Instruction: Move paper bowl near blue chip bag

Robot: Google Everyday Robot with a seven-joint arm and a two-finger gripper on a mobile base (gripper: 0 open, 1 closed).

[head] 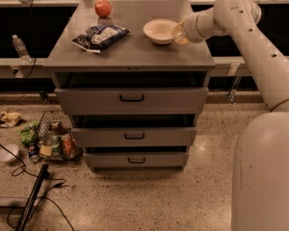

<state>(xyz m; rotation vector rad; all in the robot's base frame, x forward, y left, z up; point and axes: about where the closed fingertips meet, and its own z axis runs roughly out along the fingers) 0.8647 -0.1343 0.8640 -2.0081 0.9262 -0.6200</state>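
Note:
The cream-white paper bowl [160, 31] stands upright on the grey cabinet top [135, 54], right of centre. My gripper [177, 33] is at the bowl's right rim and appears shut on it. The dark-blue chip bag [100, 36] with a white panel lies flat to the left of the bowl, a gap of bare top between them. My white arm [250, 37] comes in from the right.
A red apple [103, 7] sits at the back of the top, behind the bag. The cabinet has three drawers [131, 98]. On the floor at the left are a wire basket of litter [53, 139], a small white bowl [8, 153] and cables.

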